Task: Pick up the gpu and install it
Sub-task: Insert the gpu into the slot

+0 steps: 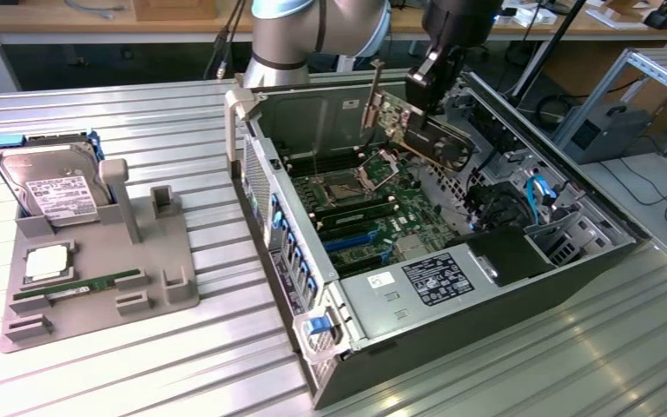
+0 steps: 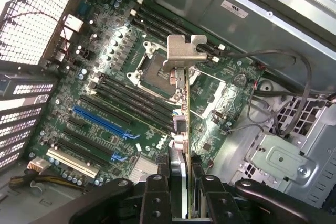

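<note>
My gripper [image 1: 424,97] is shut on the gpu [image 1: 438,139], a thin dark card held on edge above the inside of the open computer case [image 1: 310,113]. Its silvery bracket [image 1: 373,95] stands up at the end toward the case's back wall. In the wrist view the gpu [image 2: 185,108] runs edge-on between my black fingers [image 2: 156,195], with the bracket [image 2: 185,53] at its far end. Beneath it lies the green motherboard [image 2: 121,93] with its blue expansion slots [image 2: 102,121]. The card hangs clear above the board, touching no slot.
A grey fixture [image 1: 102,304] at the exterior view's left carries a silver hard drive [image 1: 49,187], a green memory stick [image 1: 79,285] and a processor [image 1: 46,261]. Loose cables [image 2: 283,77] and blue leads [image 1: 538,193] run inside the case beside the board.
</note>
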`<action>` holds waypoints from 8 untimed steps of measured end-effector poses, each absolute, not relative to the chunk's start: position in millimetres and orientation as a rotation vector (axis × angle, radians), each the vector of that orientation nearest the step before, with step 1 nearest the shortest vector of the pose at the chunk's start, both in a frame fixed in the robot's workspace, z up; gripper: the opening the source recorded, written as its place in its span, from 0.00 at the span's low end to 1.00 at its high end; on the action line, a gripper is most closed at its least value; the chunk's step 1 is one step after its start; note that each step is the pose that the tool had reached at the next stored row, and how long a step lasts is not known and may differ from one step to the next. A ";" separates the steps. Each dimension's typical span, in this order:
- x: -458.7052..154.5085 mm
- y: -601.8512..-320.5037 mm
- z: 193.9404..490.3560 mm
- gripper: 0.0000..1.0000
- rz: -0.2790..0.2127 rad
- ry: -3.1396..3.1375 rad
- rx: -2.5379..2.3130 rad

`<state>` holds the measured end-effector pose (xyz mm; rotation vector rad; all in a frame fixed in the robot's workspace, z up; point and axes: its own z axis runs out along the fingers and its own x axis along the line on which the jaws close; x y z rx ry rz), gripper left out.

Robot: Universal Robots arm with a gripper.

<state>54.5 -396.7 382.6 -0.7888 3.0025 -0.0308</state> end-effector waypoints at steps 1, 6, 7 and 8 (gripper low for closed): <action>54.5 -396.7 382.5 0.27 -0.030 2.996 -0.812; 54.5 -396.7 382.4 0.27 -0.029 2.980 -0.869; 54.5 -396.7 382.4 0.27 -0.029 2.974 -0.887; 54.5 -396.7 382.3 0.27 -0.028 2.966 -0.913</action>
